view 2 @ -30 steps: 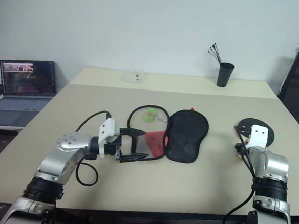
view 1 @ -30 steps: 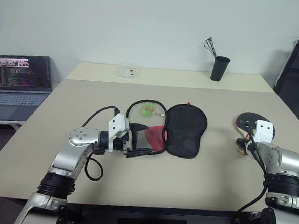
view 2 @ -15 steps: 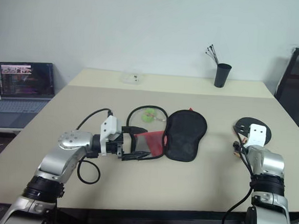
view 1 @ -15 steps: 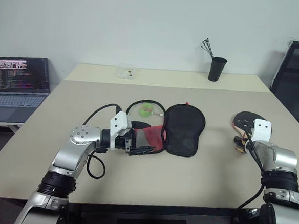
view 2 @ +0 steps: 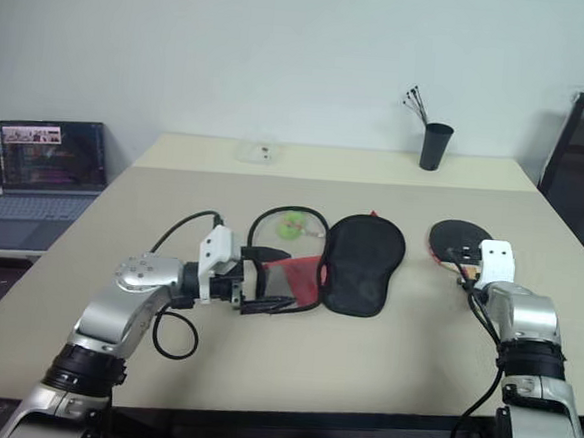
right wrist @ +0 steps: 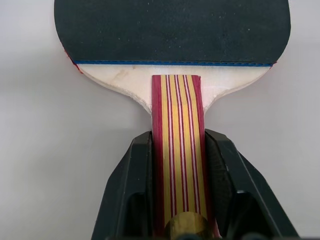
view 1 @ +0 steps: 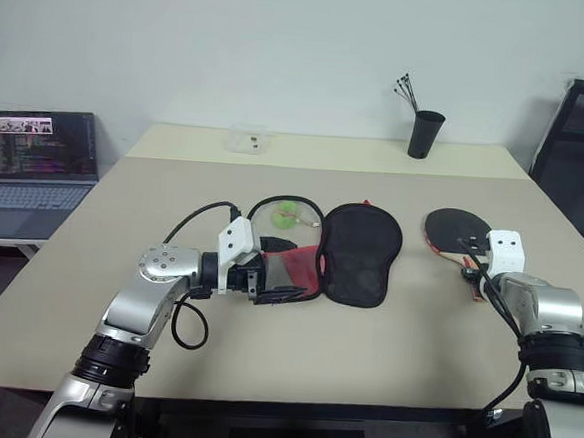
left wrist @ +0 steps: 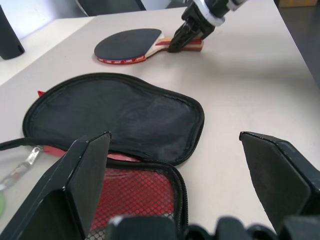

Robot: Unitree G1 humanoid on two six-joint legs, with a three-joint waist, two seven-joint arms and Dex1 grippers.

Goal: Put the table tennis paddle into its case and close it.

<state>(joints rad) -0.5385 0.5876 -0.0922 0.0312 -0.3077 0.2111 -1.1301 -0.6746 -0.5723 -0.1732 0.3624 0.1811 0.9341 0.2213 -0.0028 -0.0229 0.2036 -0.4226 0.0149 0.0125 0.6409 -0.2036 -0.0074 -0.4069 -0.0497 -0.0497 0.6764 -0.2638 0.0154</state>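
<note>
The table tennis paddle [view 1: 454,229] lies flat on the table at the right, black face up, its blade turned toward the case. My right gripper [right wrist: 178,137] is shut on its striped wooden handle [right wrist: 179,150], one finger pressed against each side. The case [view 1: 361,252] lies unzipped and spread open at the table's middle: a black half on the right, and a red mesh half [left wrist: 135,192] on the left. My left gripper [view 2: 280,276] stands open, pointing right, its fingers either side of the mesh half's near edge. A green charm [view 1: 287,215] lies inside the cord loop behind it.
An open laptop [view 1: 37,164] sits on a side table at the far left. A black cup with sticks [view 1: 425,134] and a small clear box [view 1: 247,139] stand at the back. A black chair [view 1: 578,149] is at the right. The beige table [view 1: 384,336] is bare in front.
My right gripper has closed on the paddle's handle and rolled. The paddle has swung so its blade now points left, toward the case. The left gripper has stayed put.
</note>
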